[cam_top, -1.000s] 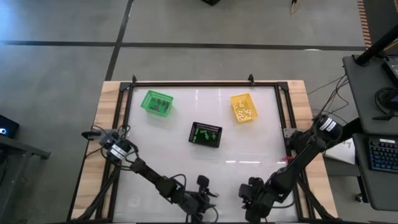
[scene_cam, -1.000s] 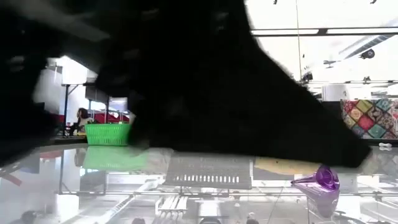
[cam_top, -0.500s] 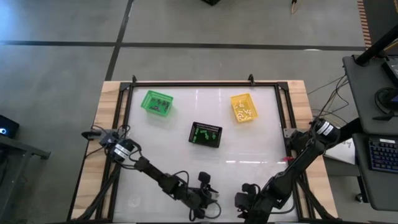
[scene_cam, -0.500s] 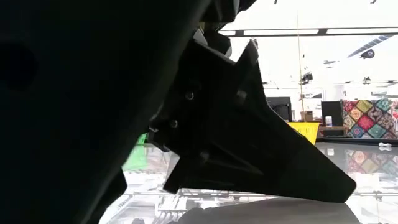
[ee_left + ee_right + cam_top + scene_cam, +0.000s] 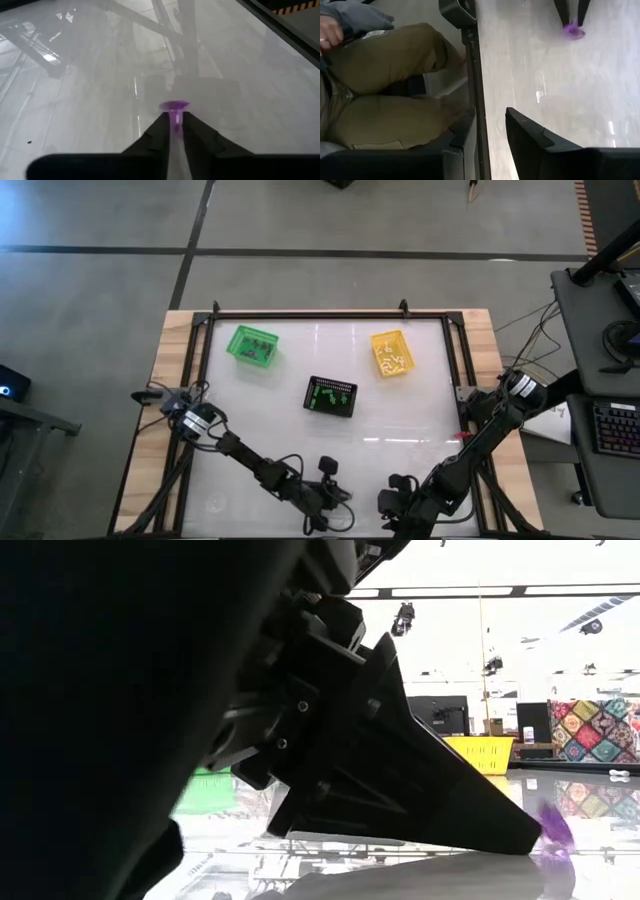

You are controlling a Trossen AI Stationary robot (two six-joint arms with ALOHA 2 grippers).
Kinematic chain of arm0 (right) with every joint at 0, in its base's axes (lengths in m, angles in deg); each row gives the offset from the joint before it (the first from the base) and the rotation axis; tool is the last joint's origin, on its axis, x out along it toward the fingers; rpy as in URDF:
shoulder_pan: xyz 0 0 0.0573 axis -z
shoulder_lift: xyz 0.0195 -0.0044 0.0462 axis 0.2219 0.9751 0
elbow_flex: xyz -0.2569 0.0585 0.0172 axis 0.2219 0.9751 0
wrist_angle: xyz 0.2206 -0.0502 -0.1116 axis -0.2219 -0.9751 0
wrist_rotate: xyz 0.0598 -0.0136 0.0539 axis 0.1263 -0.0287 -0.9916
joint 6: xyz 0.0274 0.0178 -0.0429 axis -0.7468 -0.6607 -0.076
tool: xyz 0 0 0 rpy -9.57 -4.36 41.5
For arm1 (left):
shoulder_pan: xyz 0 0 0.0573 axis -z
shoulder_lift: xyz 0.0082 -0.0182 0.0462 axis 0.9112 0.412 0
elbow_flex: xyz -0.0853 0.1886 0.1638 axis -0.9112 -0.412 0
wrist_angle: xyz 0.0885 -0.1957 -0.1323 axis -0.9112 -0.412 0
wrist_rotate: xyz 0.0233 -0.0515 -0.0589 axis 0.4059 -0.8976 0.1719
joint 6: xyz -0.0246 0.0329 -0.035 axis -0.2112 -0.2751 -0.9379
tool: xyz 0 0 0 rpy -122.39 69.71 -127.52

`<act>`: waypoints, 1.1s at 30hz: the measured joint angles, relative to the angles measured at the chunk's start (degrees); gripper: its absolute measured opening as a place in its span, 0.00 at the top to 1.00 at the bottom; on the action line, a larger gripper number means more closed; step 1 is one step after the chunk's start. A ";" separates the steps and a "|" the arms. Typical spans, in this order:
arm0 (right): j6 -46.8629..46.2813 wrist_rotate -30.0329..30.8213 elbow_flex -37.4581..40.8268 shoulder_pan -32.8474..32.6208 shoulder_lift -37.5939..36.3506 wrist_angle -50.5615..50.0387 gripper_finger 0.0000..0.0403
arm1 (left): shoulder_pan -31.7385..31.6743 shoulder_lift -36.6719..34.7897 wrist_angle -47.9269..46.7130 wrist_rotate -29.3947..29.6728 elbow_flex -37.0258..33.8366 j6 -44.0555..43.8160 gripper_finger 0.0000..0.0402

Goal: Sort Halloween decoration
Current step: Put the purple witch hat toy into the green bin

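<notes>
Sorting looks nearly done: green basket (image 5: 251, 344), black basket (image 5: 330, 396), yellow basket (image 5: 391, 353) at far side all hold trinkets; rest of glass table (image 5: 420, 420) bare. Left gripper (image 5: 176, 131) at near edge, fingers nearly shut, pinching purple trinket (image 5: 174, 109) by stem, base low over glass. Right gripper (image 5: 490, 135) idles just beside it at near edge, fingers apart, nothing held. Judgement: one carry left. Open lane across mid table to baskets; watch near rail, person's legs (image 5: 385, 100) close beyond it
</notes>
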 joint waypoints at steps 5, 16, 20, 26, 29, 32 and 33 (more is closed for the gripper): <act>0.70 0.12 0.09 0.00 0.00 -0.04 0.76 | 0.00 -0.10 -0.07 0.46 -0.06 0.21 0.99; 2.99 -0.48 0.11 -0.01 -0.60 -1.03 0.76 | -0.11 -1.84 -0.03 1.02 -0.33 0.44 1.00; 3.71 -0.46 0.11 -0.41 -2.77 -6.75 0.76 | 0.56 -4.36 0.02 1.81 -0.39 1.12 1.00; 5.94 8.40 0.23 -0.91 -6.82 -13.97 0.76 | 1.73 -10.96 -3.54 6.67 -1.97 3.90 1.00; 8.50 12.49 0.51 -0.49 -8.55 -14.49 0.76 | 1.70 -16.10 -7.09 8.92 -4.50 3.37 1.00; 11.28 13.90 0.66 0.63 -10.42 -14.57 0.76 | 1.50 -22.63 -14.06 14.48 -8.15 0.70 1.00; 12.35 14.46 0.66 1.07 -11.01 -14.58 0.76 | 1.31 -24.94 -17.01 17.10 -9.54 -0.58 1.00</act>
